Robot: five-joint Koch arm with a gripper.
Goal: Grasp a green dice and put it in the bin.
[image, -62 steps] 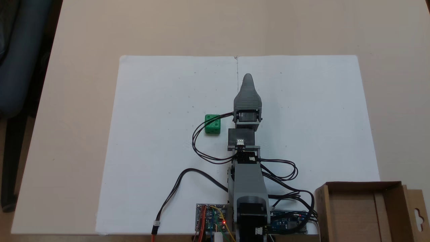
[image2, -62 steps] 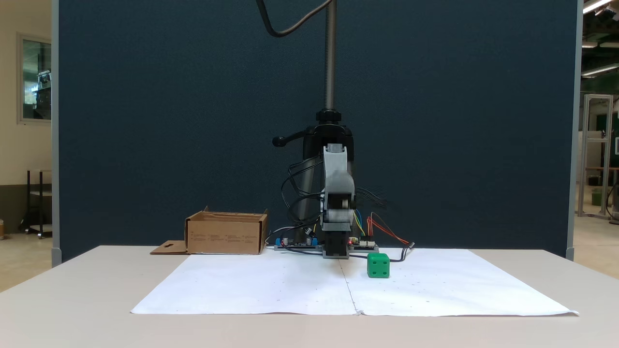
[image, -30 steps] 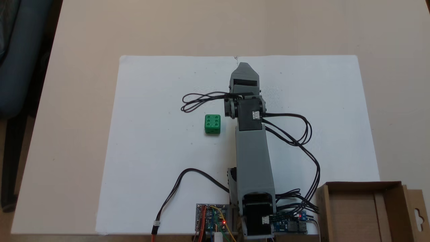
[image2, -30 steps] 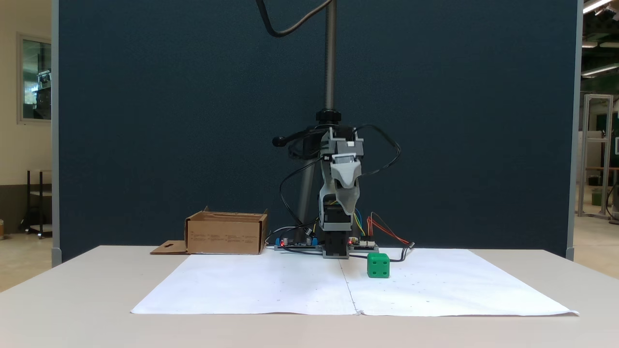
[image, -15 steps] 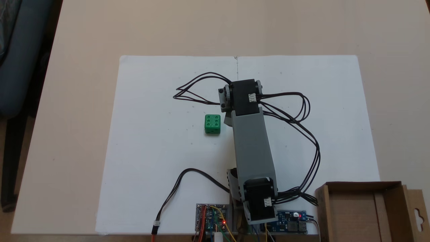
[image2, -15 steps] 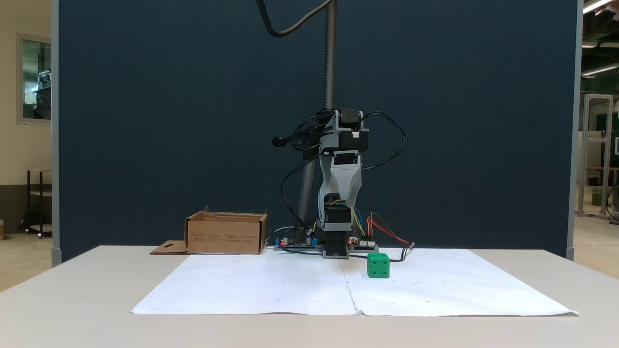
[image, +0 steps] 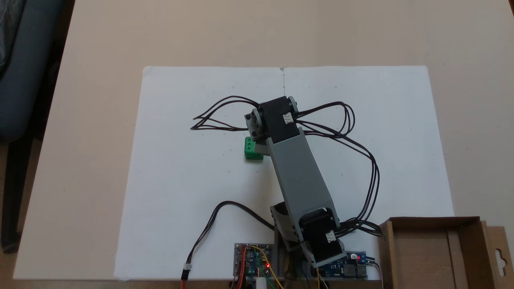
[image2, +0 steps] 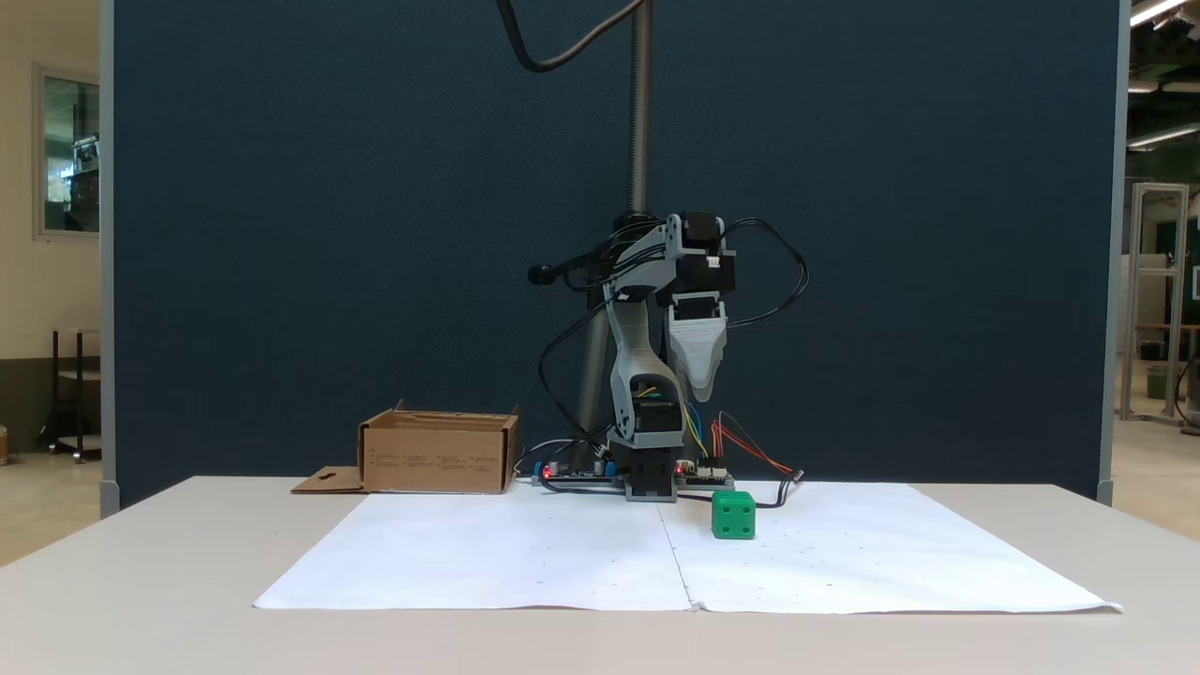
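The gripper [image2: 705, 389] hangs high above the dice [image2: 733, 515], pointing down; its fingers overlap in the side-on fixed view, so whether they are parted cannot be told. To do this well, centre over the dice, square the fingers to two flat faces, spread them, then descend straight. The dice is a hard green cube with round pips, on white paper [image: 192, 168] mid-table. The bin [image: 466, 257], matte brown cardboard, sits at the table's near right corner in the top-down fixed view.
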